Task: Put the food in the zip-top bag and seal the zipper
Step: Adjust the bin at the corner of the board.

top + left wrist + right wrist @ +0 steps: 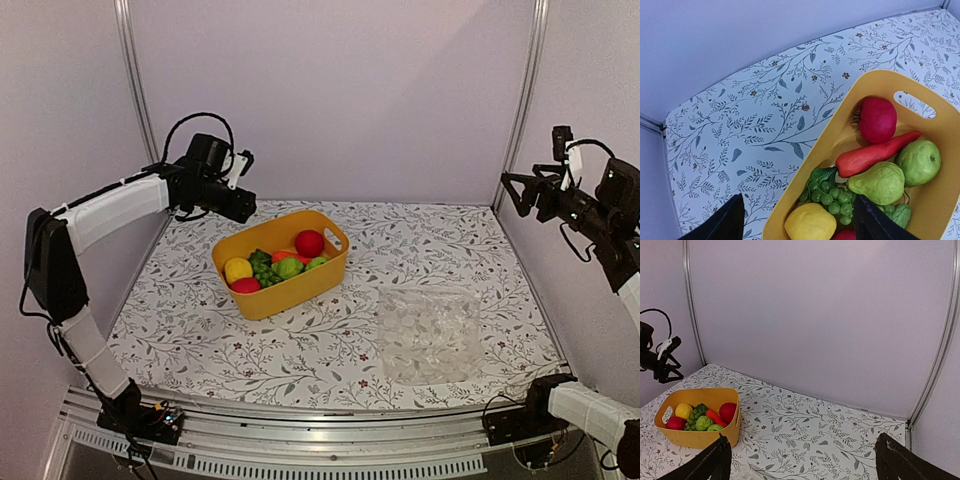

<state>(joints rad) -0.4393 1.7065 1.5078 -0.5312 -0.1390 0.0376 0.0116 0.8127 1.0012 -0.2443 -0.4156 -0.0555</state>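
The food [287, 266] lies in a yellow basket [290, 292] at the table's middle left: a red fruit [877, 119], a red chili [875, 152], a green pear [877, 182], a green apple [919, 161], grapes [832, 197] and a yellow fruit [810, 222]. The clear dotted zip-top bag [428, 333] lies flat at the front right; its zipper is not distinct. My left gripper [240, 205] is open and empty above the basket's far left rim [830, 135]. My right gripper [515, 190] is open and empty, high at the right wall.
The table has a leaf-patterned cover [330, 350]. Purple walls with metal corner posts [133, 70] close in the back and sides. The basket [695, 440] also shows in the right wrist view at the left, with my left gripper [662, 367] above it.
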